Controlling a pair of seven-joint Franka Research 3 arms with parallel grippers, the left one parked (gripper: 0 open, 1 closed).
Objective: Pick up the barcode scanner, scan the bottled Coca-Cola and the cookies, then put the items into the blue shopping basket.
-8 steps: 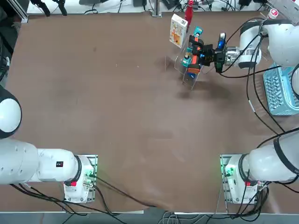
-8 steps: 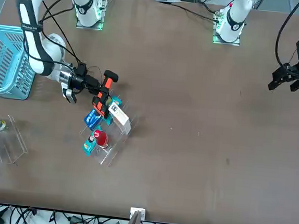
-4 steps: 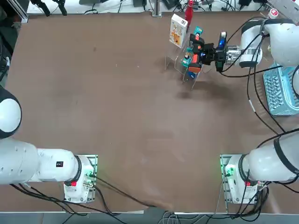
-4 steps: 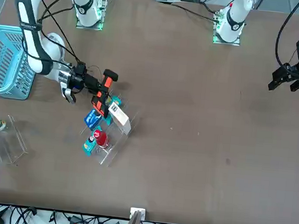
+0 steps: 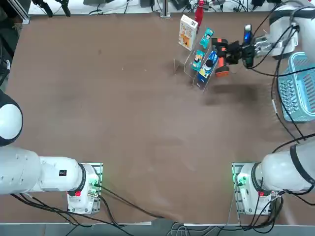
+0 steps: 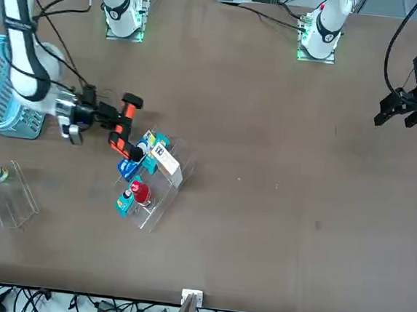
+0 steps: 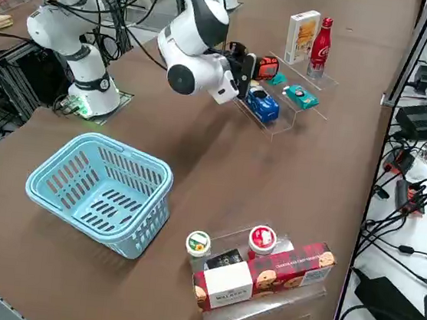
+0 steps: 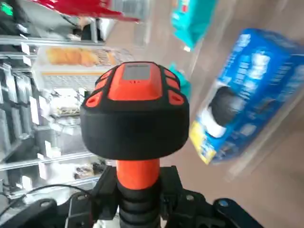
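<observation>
My right gripper [image 5: 232, 52] is shut on the handle of the barcode scanner [image 5: 220, 55], a black pistol shape with orange trim, held in the air beside the clear rack [image 5: 199, 73]. In the wrist view the scanner's head [image 8: 135, 109] faces the rack's packets. The cookies [image 5: 187, 32], an upright white box, and the bottled Coca-Cola [image 5: 199, 12] stand at the rack's far end; both also show in the side view, cookies [image 7: 301, 36] and Coca-Cola [image 7: 320, 37]. The blue shopping basket [image 7: 102, 190] sits on the table behind the gripper [image 7: 243, 65], with nothing in it.
A dark blue packet [image 7: 262, 104] and small teal packets [image 7: 301, 97] lie on the same rack. A second clear rack [image 7: 259, 304] holds jars and a red cookie carton near the table corner past the basket. Cables trail from the right arm over the basket side.
The right arm has drawn the scanner back from over the rack toward the basket side. The grip on the scanner is unchanged, and the rack items have not moved.
</observation>
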